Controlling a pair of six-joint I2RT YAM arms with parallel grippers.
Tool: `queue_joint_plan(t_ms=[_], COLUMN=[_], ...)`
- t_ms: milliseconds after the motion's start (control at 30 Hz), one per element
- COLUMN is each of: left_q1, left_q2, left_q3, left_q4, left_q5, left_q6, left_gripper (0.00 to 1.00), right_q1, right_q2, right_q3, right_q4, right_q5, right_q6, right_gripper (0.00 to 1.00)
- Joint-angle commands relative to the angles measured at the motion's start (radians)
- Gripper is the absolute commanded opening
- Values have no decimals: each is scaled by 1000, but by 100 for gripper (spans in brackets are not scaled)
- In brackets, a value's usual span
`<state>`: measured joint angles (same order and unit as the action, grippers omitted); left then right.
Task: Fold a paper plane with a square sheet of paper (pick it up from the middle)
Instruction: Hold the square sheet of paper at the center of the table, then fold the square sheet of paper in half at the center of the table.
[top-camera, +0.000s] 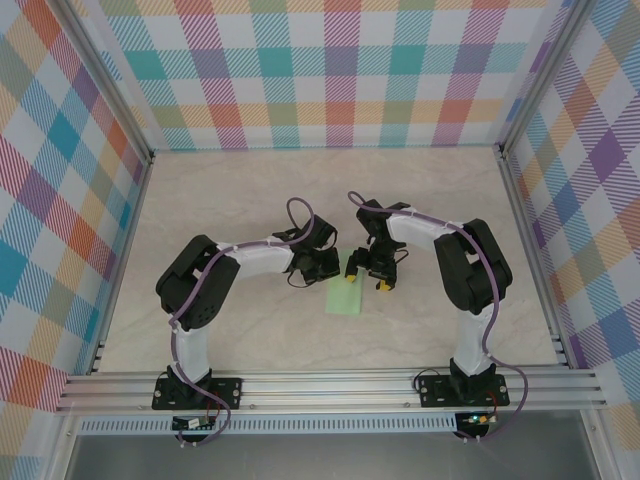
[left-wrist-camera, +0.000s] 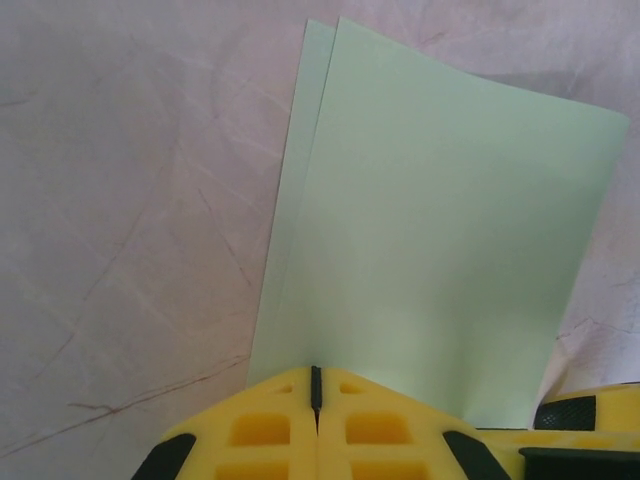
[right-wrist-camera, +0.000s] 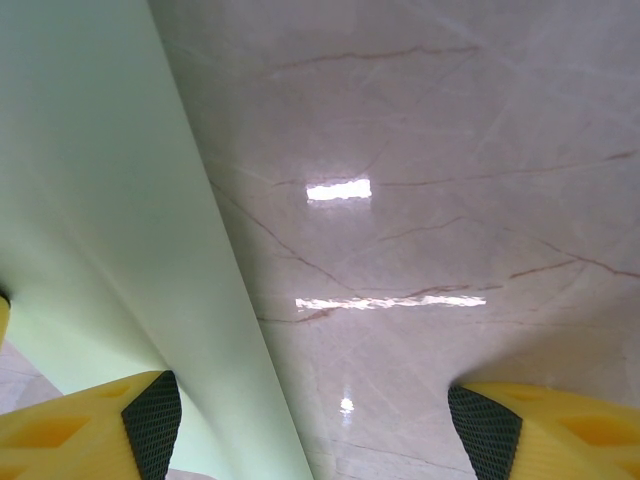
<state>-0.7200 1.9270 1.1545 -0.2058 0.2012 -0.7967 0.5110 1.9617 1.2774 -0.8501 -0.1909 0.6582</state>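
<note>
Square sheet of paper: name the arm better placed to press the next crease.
Right, probably. The left gripper is shut on the square sheet of paper, which is doubled over. The right gripper is open, empty and beside the sheet.

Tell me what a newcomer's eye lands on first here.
A thin pale mint-green sheet of paper, folded double, sits at the middle of the marbled beige table, between the two arms. The left arm's yellow jaws are shut on its edge; the right arm's jaws stand open beside it. Bright multicoloured checked walls ring the table on three sides.
</note>
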Motion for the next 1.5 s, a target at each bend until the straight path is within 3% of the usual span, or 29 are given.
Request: queue_joint_plan(t_ms=[0,167,467,533,633,733,867,1033,1467], left_q1=[-12,-13,-15,-15,-13,-15,-15,-16,-16], left_q2=[20,26,23,23,22,21,21,23,25], left_q3=[-46,-68,-79,-80,-78,-76,-72,-69,-65], left_q4=[-27,-9,-13,-15,-17,-20,-25,-27,-37], left_q5=[-36,-31,-34,-36,-34,-33,-34,-33,-39], left_q6=[-15,-13,1,4,8,12,18,20,20], left_gripper=[0,0,0,0,0,0,0,0,0], right_q1=[-8,-9,-31,-42,-63,-78,-78,-79,-106], right_q2=[89,44,-179,-221,-279,-313,-306,-269,-200], right_q3=[-76,-54,-73,-101,-164,-226,-278,-300,-377], right_q4=[53,62,114,140,226,338,468,544,608], right_q5=[128,92,16,-11,-95,-212,-343,-412,-433], right_q6=[-14,-28,-41,-30,-10,24,66,82,41], right_gripper=[78,78,78,74,53,24,0,0,0])
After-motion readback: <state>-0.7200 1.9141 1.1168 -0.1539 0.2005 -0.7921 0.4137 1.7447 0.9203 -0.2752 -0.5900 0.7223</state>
